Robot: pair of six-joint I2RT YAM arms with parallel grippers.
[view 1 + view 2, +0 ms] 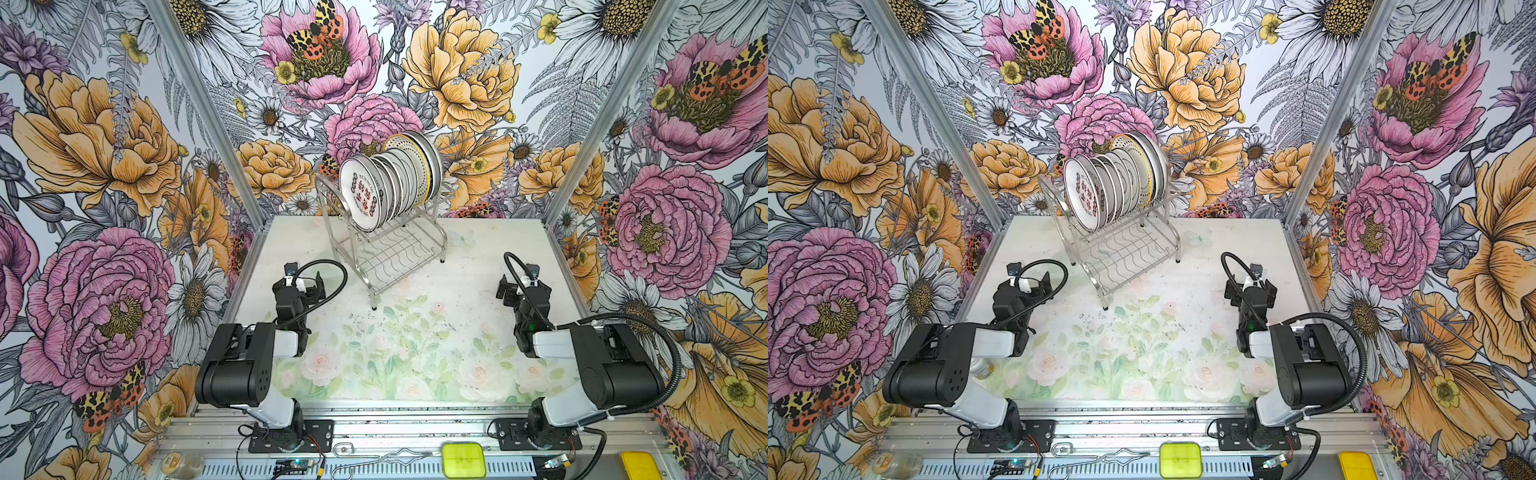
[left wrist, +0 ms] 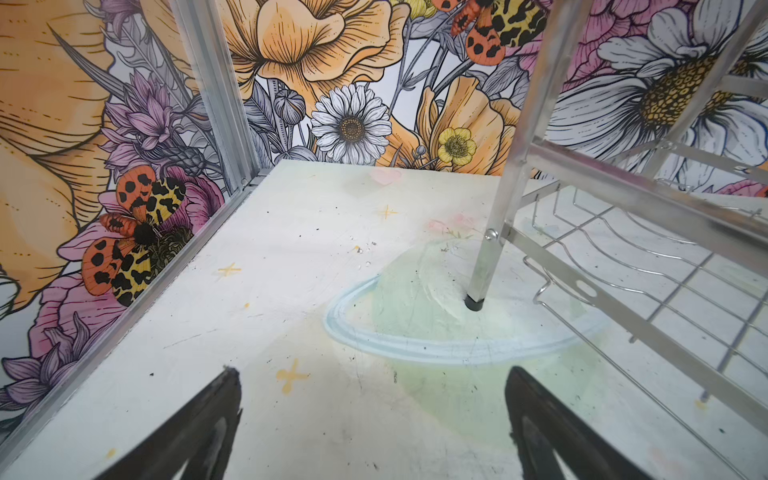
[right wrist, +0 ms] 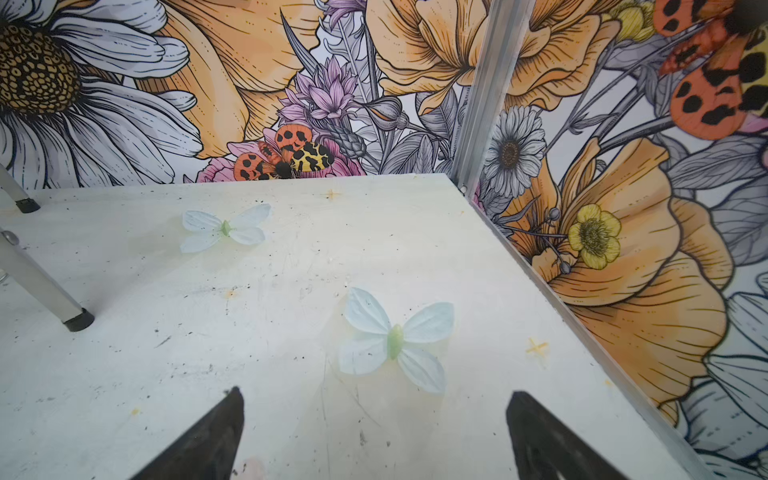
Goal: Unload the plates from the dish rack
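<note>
The steel wire dish rack (image 1: 392,254) (image 1: 1125,253) stands at the back middle of the table. Several plates (image 1: 360,200) (image 1: 1084,195) stand on edge in its upper level. The front one is white with red characters, and a larger dotted one with a yellow rim (image 1: 409,162) sits further back. My left gripper (image 1: 308,286) (image 1: 1036,286) (image 2: 372,370) is open and empty, low over the table left of the rack, near a rack leg (image 2: 478,291). My right gripper (image 1: 514,286) (image 1: 1250,289) (image 3: 376,390) is open and empty, right of the rack, whose leg (image 3: 62,307) shows beside it.
Flower-printed walls with aluminium posts (image 1: 232,137) close in the table on three sides. The tabletop bears printed roses and pale butterflies (image 3: 392,340). On the front rail lie a yellow-green box (image 1: 463,459), a wire hook (image 1: 374,457) and a small jar (image 1: 178,463).
</note>
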